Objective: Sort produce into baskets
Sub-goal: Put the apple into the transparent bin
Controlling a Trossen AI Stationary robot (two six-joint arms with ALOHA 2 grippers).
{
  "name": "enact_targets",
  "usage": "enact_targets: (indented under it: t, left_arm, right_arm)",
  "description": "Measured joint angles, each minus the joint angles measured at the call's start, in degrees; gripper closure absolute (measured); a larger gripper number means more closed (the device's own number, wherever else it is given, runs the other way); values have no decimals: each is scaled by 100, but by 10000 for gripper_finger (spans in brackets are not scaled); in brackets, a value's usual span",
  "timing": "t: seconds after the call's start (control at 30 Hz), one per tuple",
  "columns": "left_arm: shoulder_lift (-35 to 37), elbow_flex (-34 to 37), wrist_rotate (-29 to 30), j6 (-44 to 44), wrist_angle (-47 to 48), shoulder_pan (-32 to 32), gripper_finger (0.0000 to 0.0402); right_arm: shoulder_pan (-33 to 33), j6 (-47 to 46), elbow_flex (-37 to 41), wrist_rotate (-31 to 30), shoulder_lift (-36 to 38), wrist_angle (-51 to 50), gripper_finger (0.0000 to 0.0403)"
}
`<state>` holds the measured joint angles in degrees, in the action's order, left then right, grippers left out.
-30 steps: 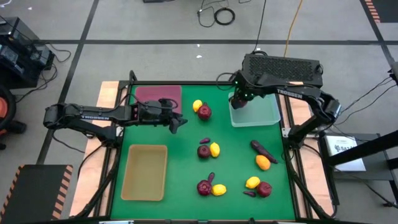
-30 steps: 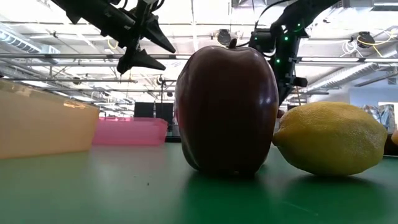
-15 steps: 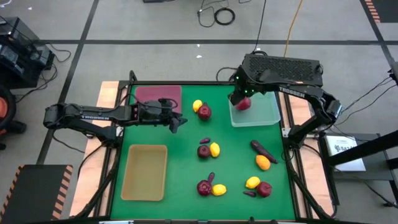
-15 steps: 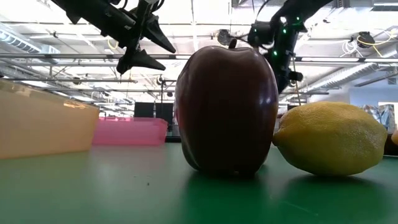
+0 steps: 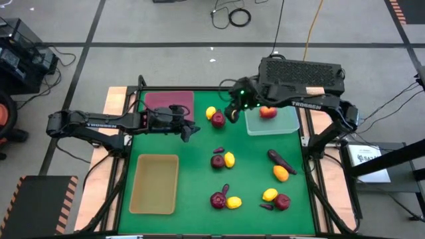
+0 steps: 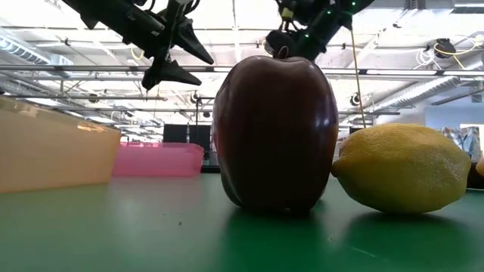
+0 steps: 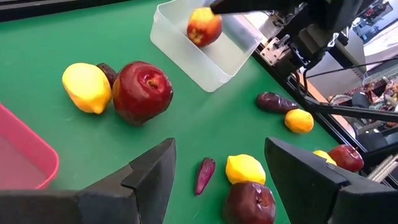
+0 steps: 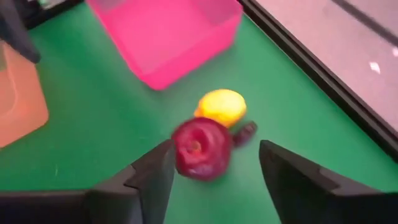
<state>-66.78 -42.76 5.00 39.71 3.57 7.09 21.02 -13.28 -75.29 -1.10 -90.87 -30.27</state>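
Note:
A red apple (image 5: 267, 112) lies on the floor of the clear tray (image 5: 285, 125) at the far right; the left wrist view shows this apple (image 7: 203, 27) too. My right gripper (image 5: 232, 110) hangs open just left of that tray, above a lemon (image 8: 221, 107) and a dark red apple (image 8: 201, 148) on the green mat. My left gripper (image 5: 190, 131) hangs open beside the maroon tray (image 5: 169, 102), with nothing between its fingers. The tan tray (image 5: 155, 184) stands at the near left. More apples, lemons, an orange fruit (image 5: 281, 173) and purple vegetables lie scattered on the mat.
Loose groups of produce lie mid-mat (image 5: 223, 160), near the front (image 5: 226, 200) and at the near right (image 5: 275, 198). A long purple vegetable (image 5: 280, 158) lies at the right. A black frame (image 5: 312, 166) borders the mat. Bare mat lies between the tan tray and the produce.
My right gripper has opened and let go of the red apple, which now lies in the clear tray. It has then risen and swung toward the table's left, from above the tray to above the lemon and apple at the far middle, tipping up as it went.

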Motion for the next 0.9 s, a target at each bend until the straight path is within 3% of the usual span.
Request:
enact_targets:
  t: [0.4, 0.9]
  left_arm:
    - [0, 0, -130, -6, 20, 0, 148]
    - [0, 0, -132, -8, 214, 0, 148]
  right_arm:
    - [-248, 662, 6, -2, -999, 357, 14]
    - [-254, 1322, 7, -52, -1592, 959, 14]
